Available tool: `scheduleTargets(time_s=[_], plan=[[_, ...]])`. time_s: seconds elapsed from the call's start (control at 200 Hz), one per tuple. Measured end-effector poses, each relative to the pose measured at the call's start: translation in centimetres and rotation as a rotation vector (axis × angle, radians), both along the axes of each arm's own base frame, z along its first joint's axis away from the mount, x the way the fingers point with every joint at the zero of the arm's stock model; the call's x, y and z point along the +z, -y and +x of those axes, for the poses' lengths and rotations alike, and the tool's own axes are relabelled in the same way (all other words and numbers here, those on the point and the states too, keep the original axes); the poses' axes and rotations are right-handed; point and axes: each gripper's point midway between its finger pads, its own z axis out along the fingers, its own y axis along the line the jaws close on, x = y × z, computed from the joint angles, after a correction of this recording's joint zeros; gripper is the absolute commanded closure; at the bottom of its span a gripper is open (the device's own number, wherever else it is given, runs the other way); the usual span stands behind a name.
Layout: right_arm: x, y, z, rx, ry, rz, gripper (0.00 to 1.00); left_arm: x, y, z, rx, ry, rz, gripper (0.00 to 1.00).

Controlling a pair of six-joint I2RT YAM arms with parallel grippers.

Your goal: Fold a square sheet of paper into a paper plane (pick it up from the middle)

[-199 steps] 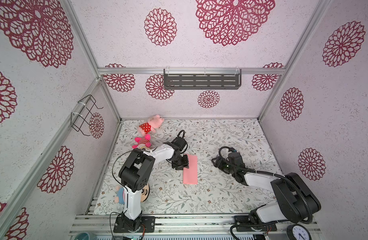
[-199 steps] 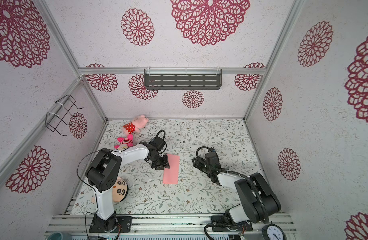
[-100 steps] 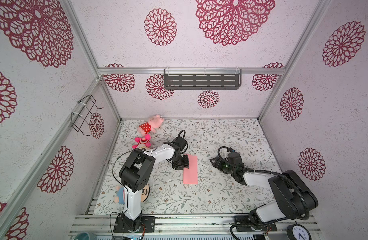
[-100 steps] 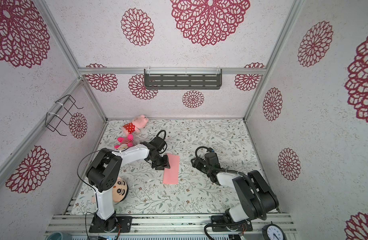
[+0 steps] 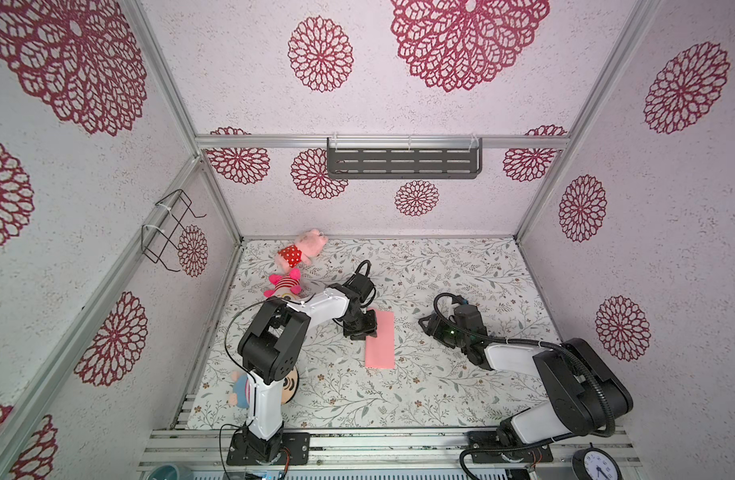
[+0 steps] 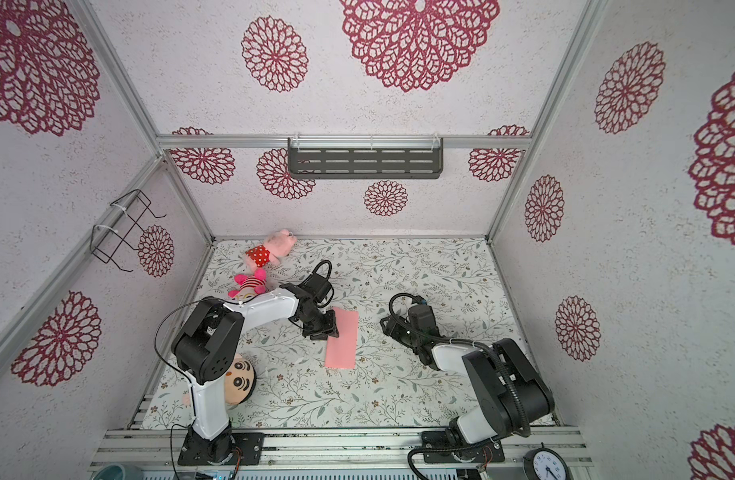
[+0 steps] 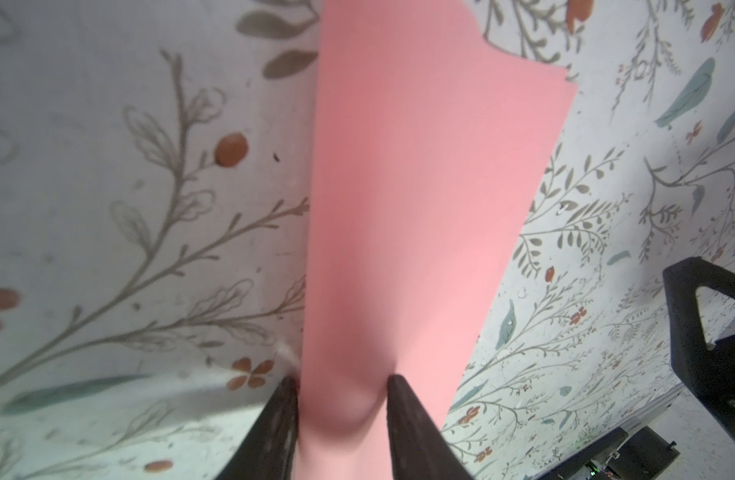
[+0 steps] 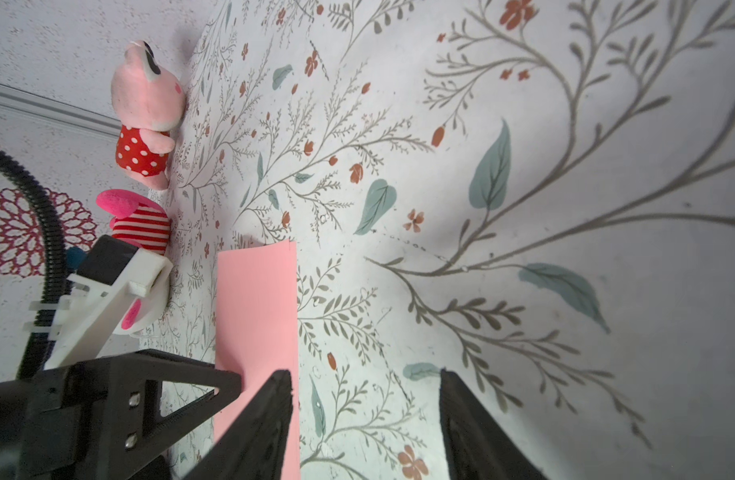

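Note:
The square sheet of paper (image 5: 381, 340) (image 6: 342, 340) is light pink and lies on the floral mat as a long, narrow rectangle, doubled over. My left gripper (image 5: 359, 328) (image 6: 322, 326) is at the far left part of the strip. In the left wrist view the paper (image 7: 419, 187) runs between the two fingers of the left gripper (image 7: 340, 380) and bulges up there, touching both. My right gripper (image 5: 426, 326) (image 8: 362, 374) stands open just right of the strip, both fingers clear of the paper (image 8: 255, 307). No paper plane is in view.
Two pink plush toys (image 5: 301, 249) (image 5: 284, 282) lie at the back left of the mat. A doll head (image 6: 241, 374) sits by the left arm's base. A grey shelf (image 5: 403, 164) hangs on the back wall and a wire rack (image 5: 170, 228) on the left wall.
The right gripper has crept a little left toward the strip. The left gripper and the paper have stayed where they were.

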Motion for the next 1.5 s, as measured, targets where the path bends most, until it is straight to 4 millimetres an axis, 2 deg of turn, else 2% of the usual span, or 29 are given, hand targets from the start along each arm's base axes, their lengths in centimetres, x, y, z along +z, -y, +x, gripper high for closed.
scheduleTargets(time_s=[0.18, 0.28, 0.39, 0.595, 0.771, 0.911, 1.151, 1.501], plan=[[-0.2, -0.4, -0.2, 0.018, -0.005, 0.007, 0.40, 0.0, 0.1, 0.0, 0.000, -0.001, -0.002, 0.58], [-0.1, -1.3, -0.4, 0.050, -0.006, 0.020, 0.41, 0.0, 0.1, 0.0, -0.001, -0.002, -0.002, 0.58], [0.1, -3.1, -0.6, 0.108, -0.007, 0.040, 0.44, 0.0, 0.1, 0.0, -0.003, -0.001, -0.002, 0.58], [1.0, -7.6, -0.8, 0.240, -0.002, 0.092, 0.54, 0.0, 0.1, -0.1, -0.011, 0.001, -0.002, 0.57], [0.5, -9.9, -1.3, 0.309, -0.030, 0.134, 0.63, -0.1, 0.1, -0.1, -0.015, 0.002, 0.004, 0.57], [-0.6, -10.8, -1.8, 0.340, -0.080, 0.152, 0.69, -0.2, 0.1, -0.1, -0.016, 0.002, 0.006, 0.58], [-1.3, -12.0, -2.0, 0.376, -0.117, 0.174, 0.74, -0.2, 0.1, -0.1, -0.016, 0.003, 0.009, 0.58], [-2.5, -11.6, -2.4, 0.378, -0.179, 0.119, 0.75, 0.1, 0.2, 0.0, -0.018, 0.002, 0.010, 0.57]])
